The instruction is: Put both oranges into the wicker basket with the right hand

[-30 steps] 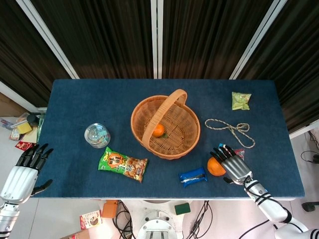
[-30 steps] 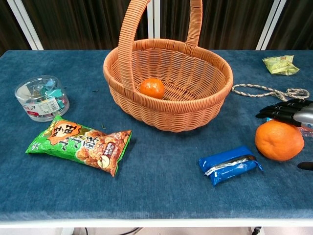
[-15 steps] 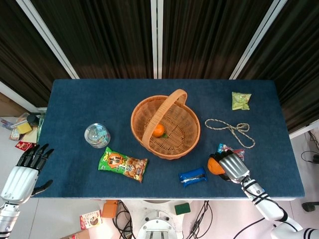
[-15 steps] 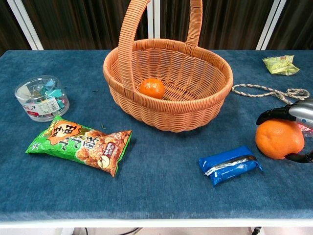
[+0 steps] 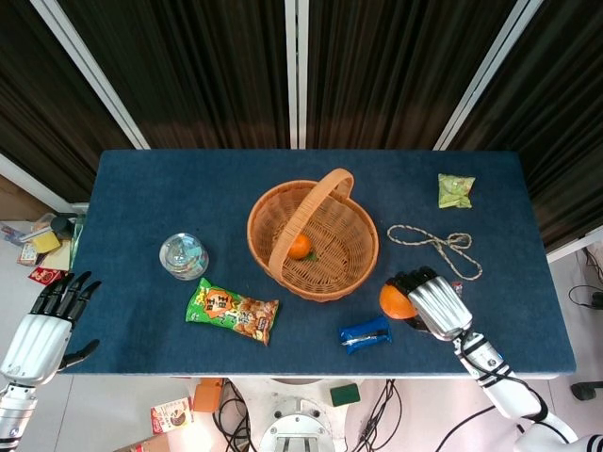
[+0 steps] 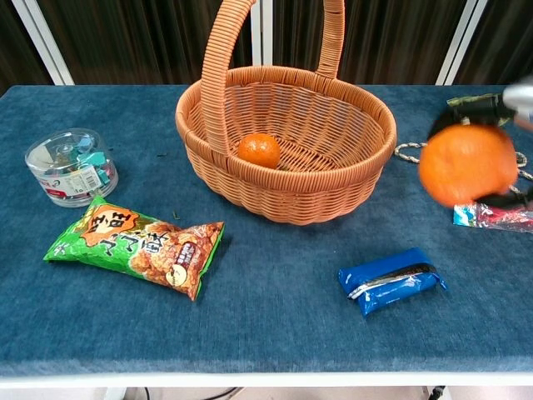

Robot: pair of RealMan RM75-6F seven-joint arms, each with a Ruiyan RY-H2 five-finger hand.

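Lifted off the blue cloth since half a second ago, the larger orange (image 6: 466,163) now hangs above the table in the right hand's grasp and has shifted toward the basket; everything else lies where it did.

Far left in the head view, the left hand (image 5: 45,323) rests off the table's near-left corner, holding nothing, its dark fingers spread. On the table (image 5: 141,188), the clear round container (image 6: 71,165) of small clips stands at the left, and the green snack bag (image 6: 137,244) lies just in front of it toward the centre. The wicker basket (image 6: 333,179) sits mid-table with its handle arching over it, and the smaller orange (image 6: 259,150) lies on its floor just right of the handle's near end.

Right of the basket and nearer the front edge lies the blue wrapped bar (image 6: 391,279). Above and to its right, the right hand (image 5: 431,300) grips the larger orange, dark fingers curled over the fruit's top and underside, clear of the basket's rim. A small red-and-silver packet (image 6: 493,216) lies on the cloth below the held fruit. Behind it the braided rope (image 5: 436,245) lies loosely looped, and the pale green packet (image 5: 455,190) sits near the far-right corner.
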